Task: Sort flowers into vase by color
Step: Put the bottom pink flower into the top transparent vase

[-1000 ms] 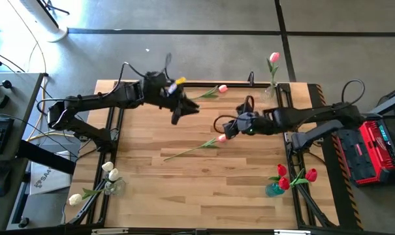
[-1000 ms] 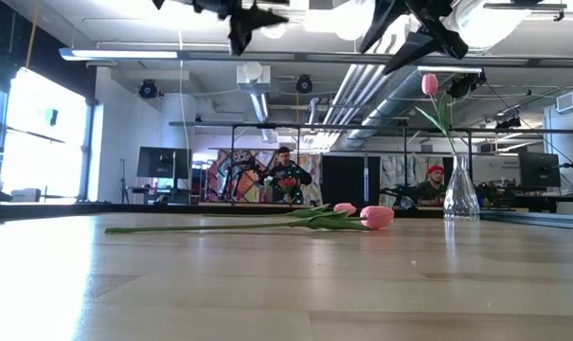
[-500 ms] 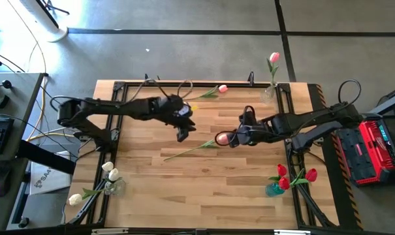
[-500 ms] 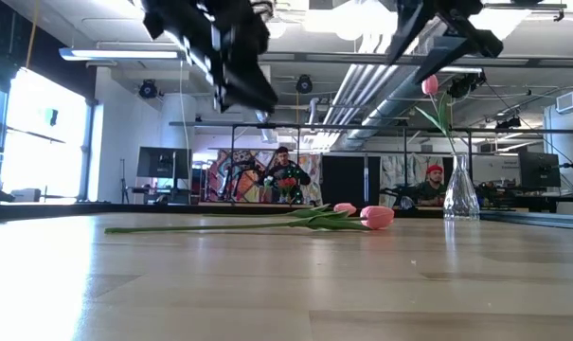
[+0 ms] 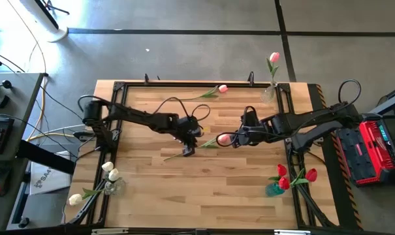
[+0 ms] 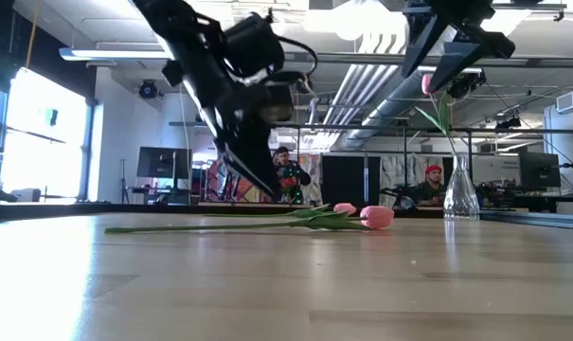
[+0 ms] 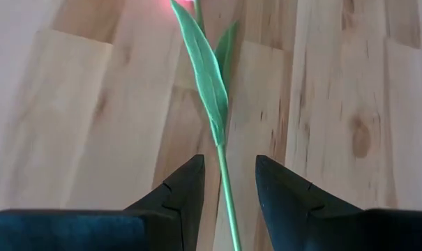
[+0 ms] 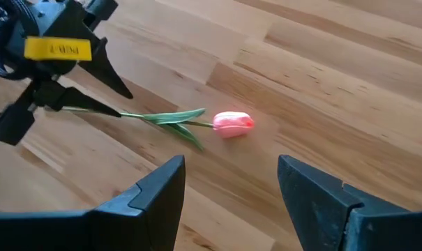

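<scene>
A pink tulip lies flat on the wooden table, its head [image 5: 221,138] toward the right and its thin green stem [image 5: 174,155] running toward the near left. My left gripper [image 5: 187,152] stands low over the stem, slanting down and open. In the left wrist view its two fingers [image 7: 229,174] stand on either side of the stem [image 7: 224,181], apart from it. My right gripper [image 5: 235,139] hangs open higher up, beside the tulip's head [image 8: 231,124], with nothing between its fingers [image 8: 231,185].
A second pink tulip [image 5: 213,90] lies at the far edge. A clear vase [image 5: 269,91] with one pink tulip stands at the far right. A blue vase with red tulips [image 5: 285,179] is near right; a vase with white tulips [image 5: 110,175] near left.
My left gripper has come down from high over the far left part of the table toward the middle, tipping steeply downward, and now straddles the lying tulip's stem. Its fingers have stayed open. The tulip has not moved.
</scene>
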You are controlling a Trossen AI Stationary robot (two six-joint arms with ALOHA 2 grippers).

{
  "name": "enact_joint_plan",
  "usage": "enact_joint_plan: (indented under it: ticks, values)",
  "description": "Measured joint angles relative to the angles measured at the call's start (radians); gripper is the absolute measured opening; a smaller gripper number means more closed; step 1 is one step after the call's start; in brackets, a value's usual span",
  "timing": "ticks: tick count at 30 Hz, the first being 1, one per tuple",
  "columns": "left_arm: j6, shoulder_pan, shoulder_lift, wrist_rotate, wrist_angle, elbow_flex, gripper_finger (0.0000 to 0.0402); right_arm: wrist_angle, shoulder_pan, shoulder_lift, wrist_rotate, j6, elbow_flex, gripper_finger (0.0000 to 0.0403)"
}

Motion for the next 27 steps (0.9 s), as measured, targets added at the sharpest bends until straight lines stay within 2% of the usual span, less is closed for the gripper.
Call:
enact_joint_plan:
  ticks: [6, 11, 17, 23, 27]
  values:
    - [-0.034, -0.007, 0.064, -0.006, 0.098, 0.0, 0.0117, -0.027, 0.0, 0.0, -0.014, -0.004, 0.0, 0.0217]
    - [0.006, -0.011, 0.087, -0.096, 0.104, 0.0, 0.0117, -0.044, 0.0, 0.0, -0.034, -0.004, 0.0, 0.0217]
    - [0.105, -0.028, 0.149, -0.06, 0.132, 0.003, 0.0117, -0.049, 0.001, 0.0, -0.053, -0.023, 0.0, 0.0217]
    - [0.097, -0.059, 0.156, -0.12, 0.132, 0.004, 0.0117, -0.053, 0.001, 0.0, -0.052, -0.047, 0.0, 0.0217]
    - [0.029, -0.062, 0.147, -0.129, 0.127, 0.004, 0.0117, -0.055, 0.001, 0.0, -0.043, -0.05, 0.0, 0.0217]
